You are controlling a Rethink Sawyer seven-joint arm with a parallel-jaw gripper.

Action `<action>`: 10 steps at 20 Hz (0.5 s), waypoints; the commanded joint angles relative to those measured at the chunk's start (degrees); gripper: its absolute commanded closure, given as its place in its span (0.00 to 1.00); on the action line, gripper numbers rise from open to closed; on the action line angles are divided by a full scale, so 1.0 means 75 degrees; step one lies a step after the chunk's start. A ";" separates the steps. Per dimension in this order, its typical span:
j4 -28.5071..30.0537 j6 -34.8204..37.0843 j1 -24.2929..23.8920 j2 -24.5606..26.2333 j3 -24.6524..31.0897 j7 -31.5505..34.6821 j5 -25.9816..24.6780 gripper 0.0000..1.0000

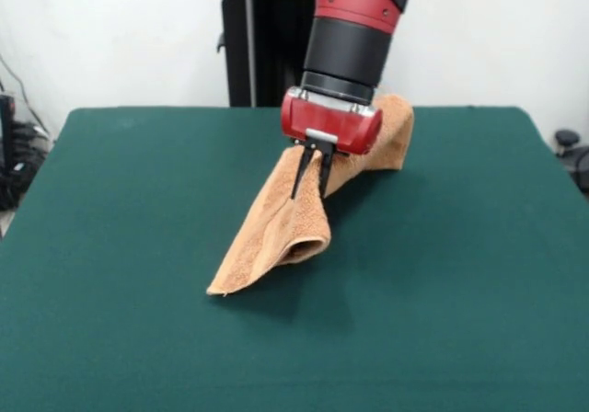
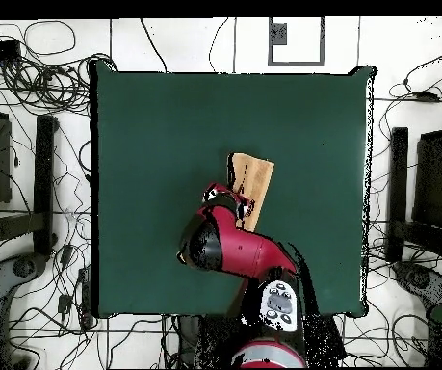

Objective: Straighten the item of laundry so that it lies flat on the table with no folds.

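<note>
Here the gripper point(image 1: 310, 184) points down, pinching the folded towel point(image 1: 276, 237).

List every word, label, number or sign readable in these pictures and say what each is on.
None can be read.
Towel: no print or label showing.
Gripper and its red housing: no lettering visible.
Green table: plain.
Arm's button panel in the overhead view: markings too small to read.

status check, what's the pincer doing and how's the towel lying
Pincer shut on the towel, pinching a raised ridge of it. Towel bunched and folded, one corner down on the green table. Nothing else in the way.
</note>
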 commanded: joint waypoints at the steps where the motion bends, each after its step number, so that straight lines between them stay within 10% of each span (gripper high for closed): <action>1: -0.0578 -0.0452 -0.0177 -0.0066 0.0415 0.1302 0.0288 1.00; 10: -0.0829 -0.0331 -0.0328 -0.0126 0.0609 0.1229 0.0282 1.00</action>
